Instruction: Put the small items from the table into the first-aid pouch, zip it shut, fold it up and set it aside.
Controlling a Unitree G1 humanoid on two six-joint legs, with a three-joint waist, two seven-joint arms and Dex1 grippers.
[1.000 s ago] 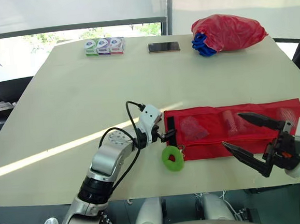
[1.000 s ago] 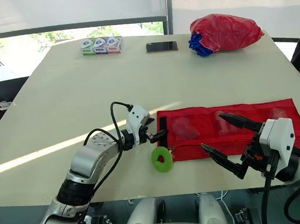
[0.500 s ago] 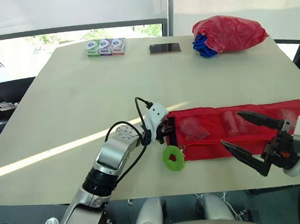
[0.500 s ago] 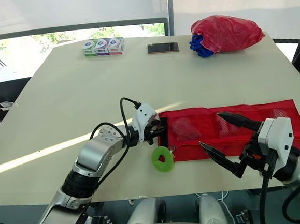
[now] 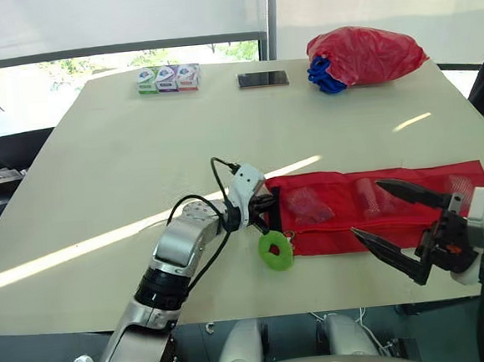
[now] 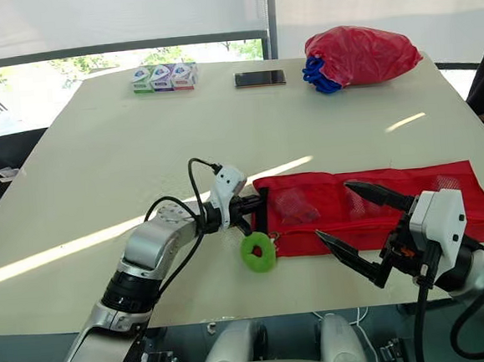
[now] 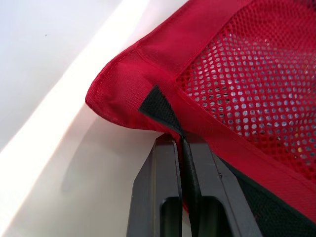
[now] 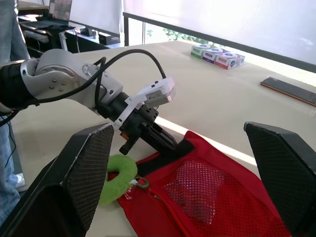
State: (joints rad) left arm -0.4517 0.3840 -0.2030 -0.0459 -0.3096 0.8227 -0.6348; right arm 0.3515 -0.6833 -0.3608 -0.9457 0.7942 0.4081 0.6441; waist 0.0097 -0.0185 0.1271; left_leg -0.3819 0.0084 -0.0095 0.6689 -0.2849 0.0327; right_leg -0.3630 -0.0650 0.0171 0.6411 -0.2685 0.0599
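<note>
Head view: left gripper (image 5: pixel 267 206) clamped on the left end of the red pouch (image 5: pixel 335 189), which lies on the table (image 5: pixel 138 139). Right gripper (image 5: pixel 366 209) spread wide over the pouch's right part, holding nothing. Left wrist view: fingers (image 7: pixel 158 173) pinch the pouch's black-edged corner. Right wrist view: green ring (image 8: pixel 118 173) at the pouch's other left corner.

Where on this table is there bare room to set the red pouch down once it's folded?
The wide middle of the table, between the boxes, phone and red bag along the far edge and the pouch, is bare; so is the left side. Crowded: the near edge, with the pouch, green ring, left gripper and right gripper.
</note>
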